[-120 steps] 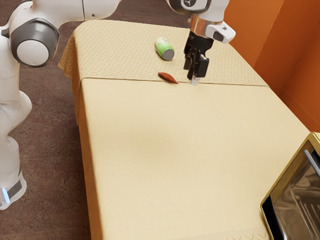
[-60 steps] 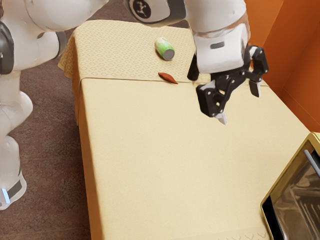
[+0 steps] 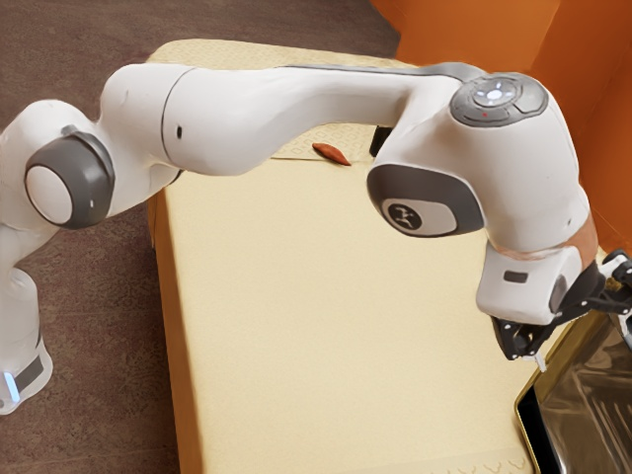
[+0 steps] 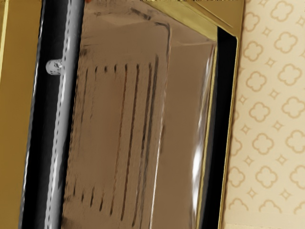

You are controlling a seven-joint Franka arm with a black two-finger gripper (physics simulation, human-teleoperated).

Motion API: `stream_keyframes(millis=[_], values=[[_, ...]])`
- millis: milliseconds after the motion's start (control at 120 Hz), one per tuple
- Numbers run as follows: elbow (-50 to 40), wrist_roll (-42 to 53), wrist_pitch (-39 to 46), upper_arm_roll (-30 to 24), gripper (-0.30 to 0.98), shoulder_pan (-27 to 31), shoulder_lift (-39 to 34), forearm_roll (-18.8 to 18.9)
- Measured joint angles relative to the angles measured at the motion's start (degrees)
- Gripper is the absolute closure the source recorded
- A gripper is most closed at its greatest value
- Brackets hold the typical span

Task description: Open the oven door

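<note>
In the exterior view, the gripper is at the right edge with its fingers spread wide, over the upper part of the gold-framed oven. Nothing is seen between the fingers. My arm and hand cover part of the oven there. The wrist view looks onto the oven's door, a brownish glass pane with dark rack lines behind it. A long grey bar handle runs along one side of the glass on a black strip. The door appears shut.
The cream-clothed table stretches between the arm's base and the oven. A small reddish-brown item lies near the far cloth seam, just beyond the arm. An orange wall rises behind the table.
My arm has reached from the table's far part toward the exterior view's right and nearer the camera, bringing the open gripper over the oven. The arm now hides the green can. The oven looks unmoved.
</note>
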Motion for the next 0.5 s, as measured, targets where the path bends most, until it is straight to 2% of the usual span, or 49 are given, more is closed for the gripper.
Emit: stream_keyframes(millis=[500], values=[[1.3,10.1,11.9,2.0,0.00,1.2,5.6,-2.2]])
